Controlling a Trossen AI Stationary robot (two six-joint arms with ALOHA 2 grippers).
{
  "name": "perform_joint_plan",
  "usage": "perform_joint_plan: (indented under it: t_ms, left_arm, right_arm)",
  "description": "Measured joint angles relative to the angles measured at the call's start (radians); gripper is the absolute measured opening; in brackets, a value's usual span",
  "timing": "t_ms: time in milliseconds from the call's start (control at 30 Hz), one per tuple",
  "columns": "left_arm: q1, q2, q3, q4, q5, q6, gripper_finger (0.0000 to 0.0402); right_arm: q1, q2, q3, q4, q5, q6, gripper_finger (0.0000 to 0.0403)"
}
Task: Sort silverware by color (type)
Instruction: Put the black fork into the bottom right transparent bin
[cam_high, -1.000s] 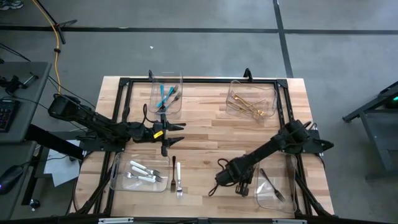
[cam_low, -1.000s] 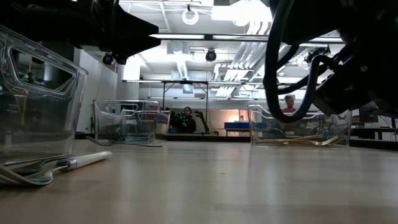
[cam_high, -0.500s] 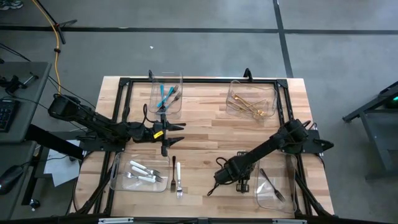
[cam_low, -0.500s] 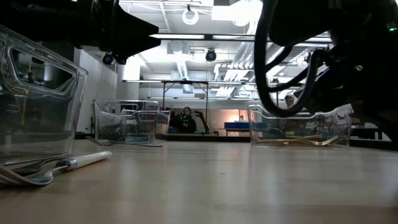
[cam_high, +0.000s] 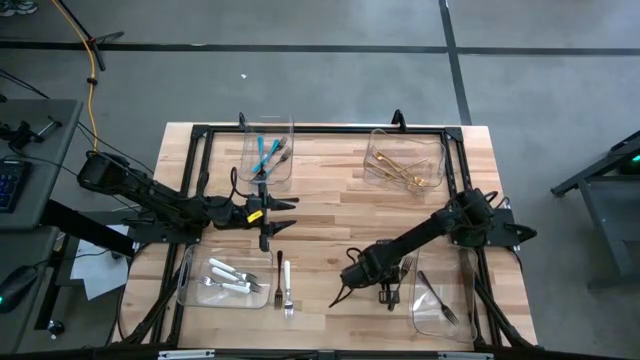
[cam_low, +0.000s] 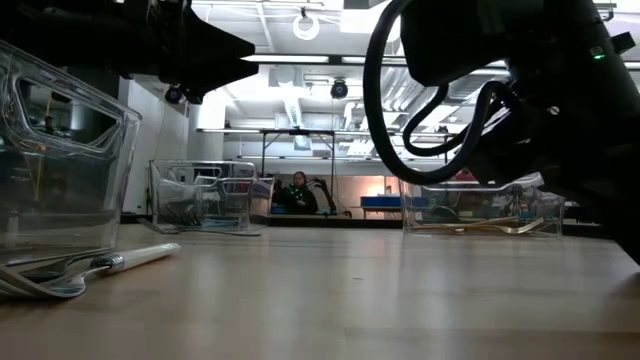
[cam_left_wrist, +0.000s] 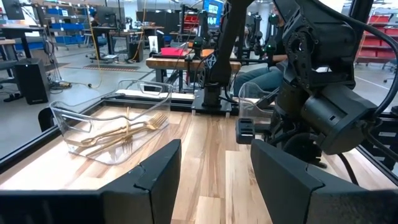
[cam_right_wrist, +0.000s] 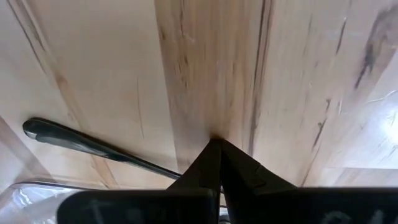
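One dark steel fork (cam_high: 405, 267) is lying on the wooden tabletop (cam_high: 330, 210) just beside the clear plastic bin at the front right (cam_high: 442, 300), which is holding another dark fork (cam_high: 437, 297). The right tool (cam_high: 345, 288) is hovering near it, fingers pressed together, gripping nothing. A white-handled fork (cam_high: 287, 285) is resting beside the front-left clear bin (cam_high: 225, 278) of white-handled pieces. Teal-handled utensils (cam_high: 264, 153) and gold utensils (cam_high: 400, 170) are sitting in the two far bins. The left tool (cam_high: 288, 203) is waiting mid-tabletop, fingers spread apart, empty.
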Motion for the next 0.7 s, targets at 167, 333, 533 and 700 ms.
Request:
perform_joint_plan:
  t_ms: [167,333,533,700]
  left_arm:
    - [0.000,0.000,0.000,0.000,0.000,0.000,0.0186]
    - [0.000,0.000,0.000,0.000,0.000,0.000,0.0186]
    - [0.000,0.000,0.000,-0.001,0.000,-0.001,0.0186]
    - [0.000,0.000,0.000,-0.011,0.002,-0.017,0.0186]
  right_arm:
    - [0.000,0.000,0.000,0.002,0.003,-0.015,0.0000]
    - [-0.001,0.008,0.040,-0.043,0.028,-0.028,0.0000]
    - [0.004,0.005,0.140,-0.168,-0.040,0.088,0.0000]
    - [0.004,0.005,0.118,-0.166,-0.232,0.302,0.0000]
